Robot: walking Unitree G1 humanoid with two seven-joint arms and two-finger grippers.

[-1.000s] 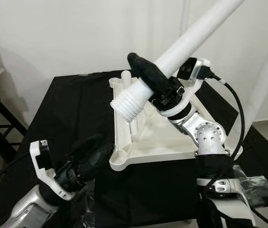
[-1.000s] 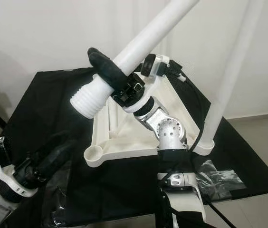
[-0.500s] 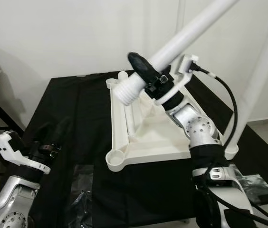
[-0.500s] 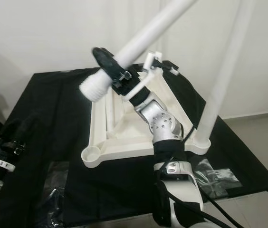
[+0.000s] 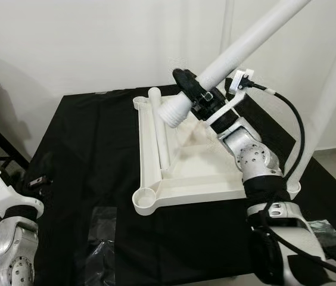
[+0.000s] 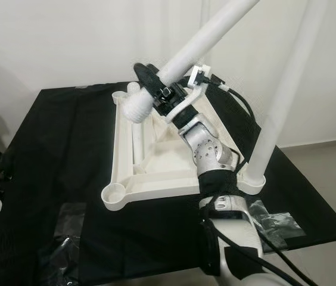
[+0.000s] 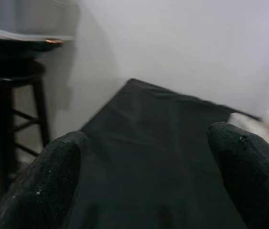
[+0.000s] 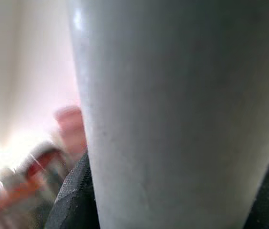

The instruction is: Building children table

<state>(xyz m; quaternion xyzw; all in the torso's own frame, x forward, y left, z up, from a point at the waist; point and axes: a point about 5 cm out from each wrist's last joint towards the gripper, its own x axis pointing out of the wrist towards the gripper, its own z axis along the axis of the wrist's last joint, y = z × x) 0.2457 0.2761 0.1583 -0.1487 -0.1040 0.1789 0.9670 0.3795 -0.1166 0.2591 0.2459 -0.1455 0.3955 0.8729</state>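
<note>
**Lining up the threaded leg with the near-left corner socket**

Guiding the white table leg (image 5: 245, 42) is the step in hand: it is clamped by the right gripper (image 5: 195, 89) just above its ribbed, threaded end (image 5: 173, 113), with the long shaft slanting up and away toward the wall. The threaded end is held above the near-left part of the upturned white tabletop (image 5: 198, 179), nearest the near-left corner socket (image 5: 140, 102). For a clean start, the leg would have to be raised toward upright so that its axis meets the socket squarely; entered at the present slant, the threads would likely bind or cross. Seating should be judged before any turning is attempted.

One leg (image 6: 287, 89) is already stood in the near-right corner, and its tall shaft lies close to the right arm's elbow, so a wide swing is best avoided. A loose leg (image 5: 159, 128) is lying inside the frame along the left rail, just under the threaded end, and could be knocked. The near-left socket (image 5: 145, 199) is unfilled.

The left gripper (image 7: 144, 176) is held low beside the black-covered work table (image 5: 84, 155), fingers spread and holding nothing. A dark stool (image 7: 10, 95) is seen at the table's left, and clear plastic wrapping (image 5: 99, 244) lies on the near cloth.
</note>
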